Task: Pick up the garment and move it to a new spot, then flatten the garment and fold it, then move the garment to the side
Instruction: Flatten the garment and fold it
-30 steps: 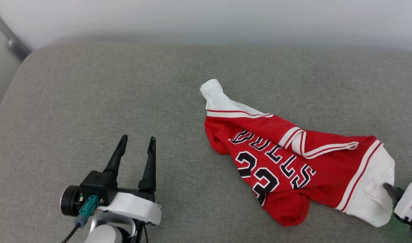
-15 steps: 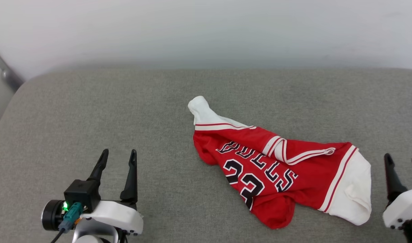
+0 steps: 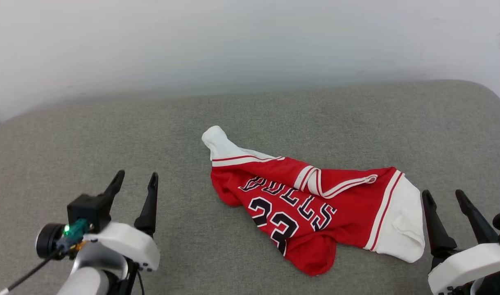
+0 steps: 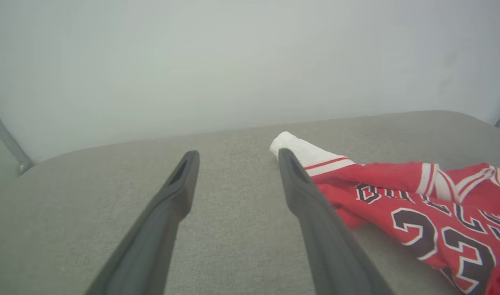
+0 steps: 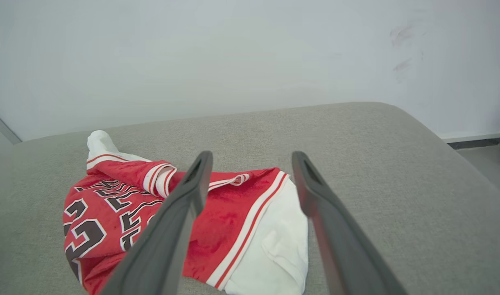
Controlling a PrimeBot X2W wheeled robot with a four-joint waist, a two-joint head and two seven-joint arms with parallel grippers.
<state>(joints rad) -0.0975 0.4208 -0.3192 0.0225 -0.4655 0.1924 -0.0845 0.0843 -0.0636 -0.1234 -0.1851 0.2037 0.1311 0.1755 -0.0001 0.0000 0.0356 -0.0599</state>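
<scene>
- Pale grey-white smooth wall [image 3: 250, 41], matte, across the top of the head view; faint smudges at upper right in the right wrist view.
- Grey woven-fabric cushion [image 3: 90, 135], flat, rounded corners, fine weave, spans middle and bottom.
- Bright red jersey-knit garment [image 3: 315, 205], white sleeves, red-striped trim, black white-outlined lettering. It lies crumpled on the cushion, centre to lower right, with one white sleeve pointing upper left and the other bunched at right.
- Left gripper [image 3: 136, 175], two long dark tapered fingers on a white wrist, lower left; spread, empty, well apart from garment.
- Right gripper [image 3: 442, 193], same build, lower right; spread, empty, just beside the bunched sleeve.
</scene>
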